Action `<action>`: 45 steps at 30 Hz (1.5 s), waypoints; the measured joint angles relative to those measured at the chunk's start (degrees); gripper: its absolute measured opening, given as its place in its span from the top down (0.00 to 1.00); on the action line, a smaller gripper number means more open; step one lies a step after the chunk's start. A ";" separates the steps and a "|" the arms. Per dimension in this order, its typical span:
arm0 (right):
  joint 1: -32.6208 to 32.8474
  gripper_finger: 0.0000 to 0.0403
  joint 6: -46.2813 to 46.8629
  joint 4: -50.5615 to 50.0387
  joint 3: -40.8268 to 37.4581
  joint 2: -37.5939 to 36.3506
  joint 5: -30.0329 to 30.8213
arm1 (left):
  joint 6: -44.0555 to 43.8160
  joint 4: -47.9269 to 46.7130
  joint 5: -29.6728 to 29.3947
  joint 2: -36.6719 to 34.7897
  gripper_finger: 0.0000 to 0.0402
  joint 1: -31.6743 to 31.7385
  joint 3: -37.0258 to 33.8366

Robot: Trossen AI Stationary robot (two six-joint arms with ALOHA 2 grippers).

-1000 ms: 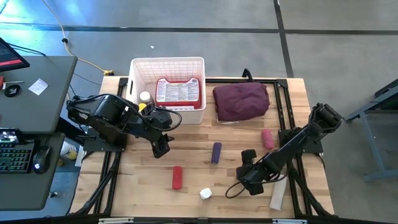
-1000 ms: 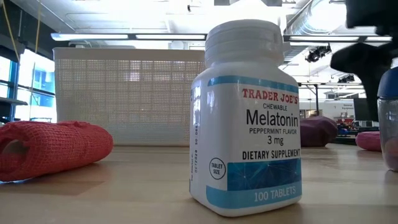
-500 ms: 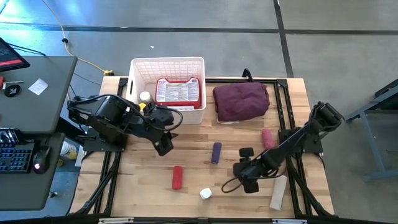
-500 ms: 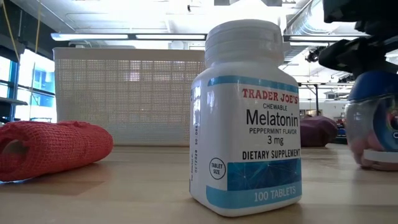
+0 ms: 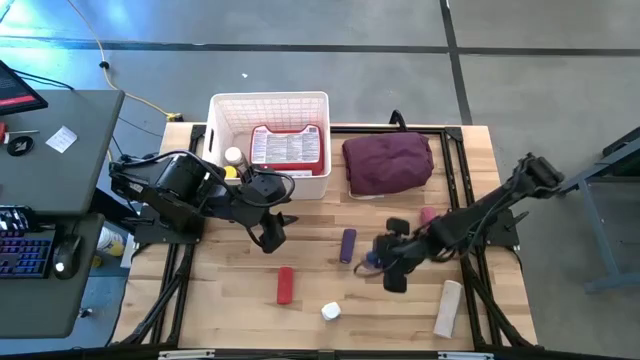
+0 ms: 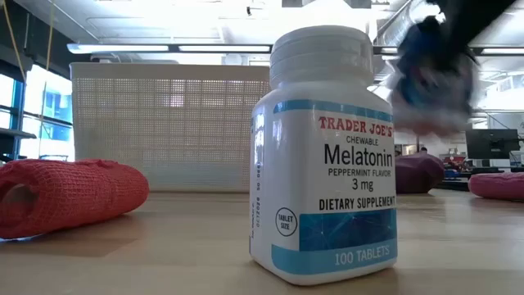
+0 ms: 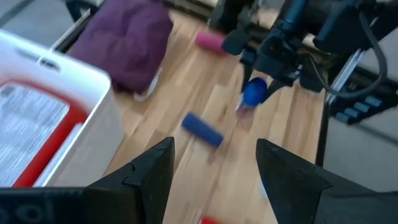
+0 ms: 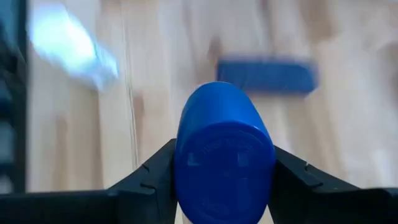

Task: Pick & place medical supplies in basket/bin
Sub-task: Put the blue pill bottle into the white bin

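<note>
Your right wrist view shows what the top view hides: the right jaws (image 8: 224, 186) pinch a bottle with a blue cap (image 8: 222, 158). From the top, that gripper (image 5: 385, 262) sits near 4 o'clock on the tabletop (image 5: 230, 300), just beside the purple roll (image 5: 347, 245). Half a second ago it was lower; now the bottle is lifted. Your left jaws (image 5: 272, 228) are spread, near the white basket (image 5: 268, 103) at 11 o'clock. The red case (image 5: 288, 146) lies inside it.
</note>
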 joint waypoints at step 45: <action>-13.28 0.58 -10.92 -5.17 22.73 -10.48 -0.15 | 13.97 20.59 27.51 10.57 0.23 13.24 0.03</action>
